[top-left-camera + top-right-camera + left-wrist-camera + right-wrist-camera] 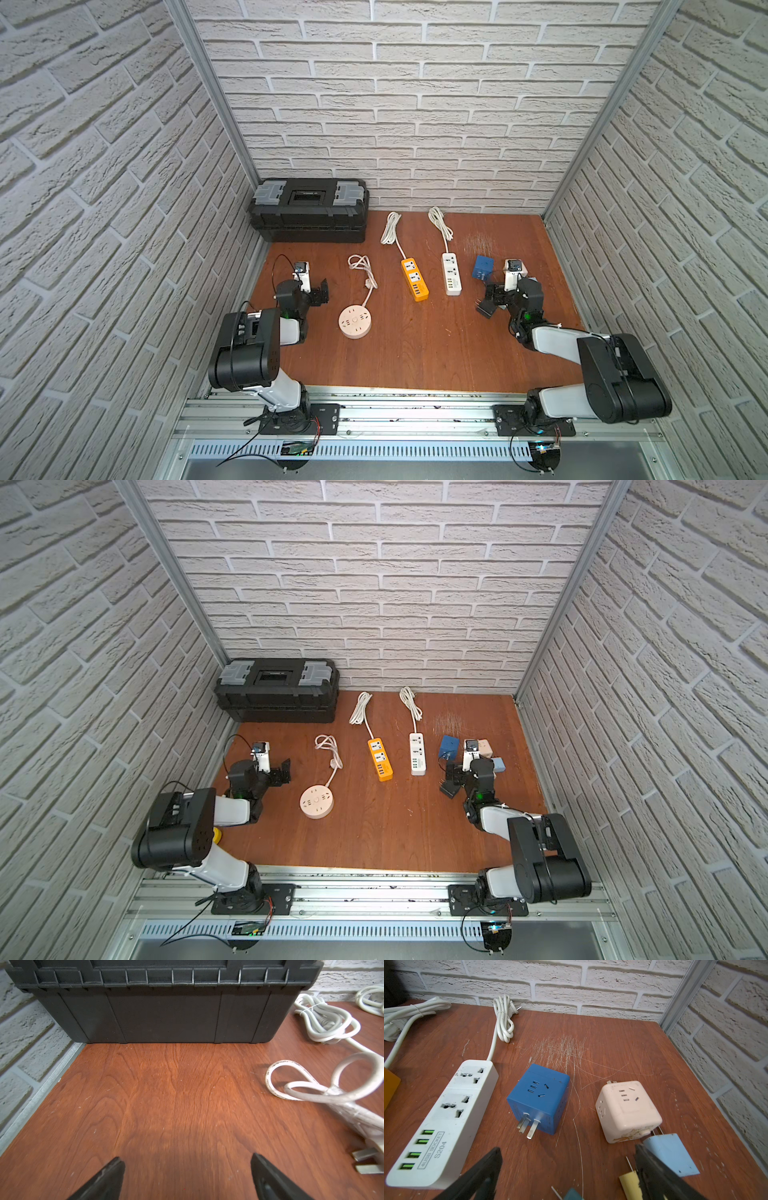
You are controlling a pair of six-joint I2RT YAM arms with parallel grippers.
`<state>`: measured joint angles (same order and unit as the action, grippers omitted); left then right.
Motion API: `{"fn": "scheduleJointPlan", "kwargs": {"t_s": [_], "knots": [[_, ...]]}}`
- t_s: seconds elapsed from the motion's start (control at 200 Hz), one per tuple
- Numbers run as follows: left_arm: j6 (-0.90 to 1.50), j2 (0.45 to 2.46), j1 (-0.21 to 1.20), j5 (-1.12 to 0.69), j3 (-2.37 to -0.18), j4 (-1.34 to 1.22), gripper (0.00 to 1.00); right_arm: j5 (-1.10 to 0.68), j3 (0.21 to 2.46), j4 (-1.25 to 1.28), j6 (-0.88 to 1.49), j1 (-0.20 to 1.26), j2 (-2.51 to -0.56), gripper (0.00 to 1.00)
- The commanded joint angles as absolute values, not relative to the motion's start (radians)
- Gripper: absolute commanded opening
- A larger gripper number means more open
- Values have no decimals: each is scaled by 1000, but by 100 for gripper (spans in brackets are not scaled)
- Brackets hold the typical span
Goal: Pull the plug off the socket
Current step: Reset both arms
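Bare tabletop (176, 1095) before left pincer (187, 1157), toolbox (166, 1016) beyond (cord (311, 1088) alongside)

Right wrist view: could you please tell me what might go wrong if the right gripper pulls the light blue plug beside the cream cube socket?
1. The cream cube socket lies loose on the table; a pull on the light blue plug may drag it along, and the open left gripper is away by the toolbox.
2. A yellow plug crowds the open right gripper, which could knock it.
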<state>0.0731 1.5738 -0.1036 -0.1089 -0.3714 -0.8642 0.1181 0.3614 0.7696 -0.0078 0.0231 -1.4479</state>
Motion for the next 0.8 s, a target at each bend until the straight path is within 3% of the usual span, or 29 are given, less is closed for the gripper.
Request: {"fn": "scheduleJointPlan", "kwargs": {"t_s": [0.0, 0.14, 0.235, 0.795], "knots": [[85, 1565, -107, -104, -385, -910, 98, 112, 325, 995, -23, 18, -1534, 100], [85, 1565, -107, -103, -385, -910, 98, 106, 400, 809, -26, 18, -1507, 100], [85, 1565, -108, -103, -385, -910, 98, 110, 379, 903, -26, 17, -1536, 99], [85, 1565, -107, -103, -385, -910, 98, 109, 396, 831, -24, 17, -1515, 99]]}}
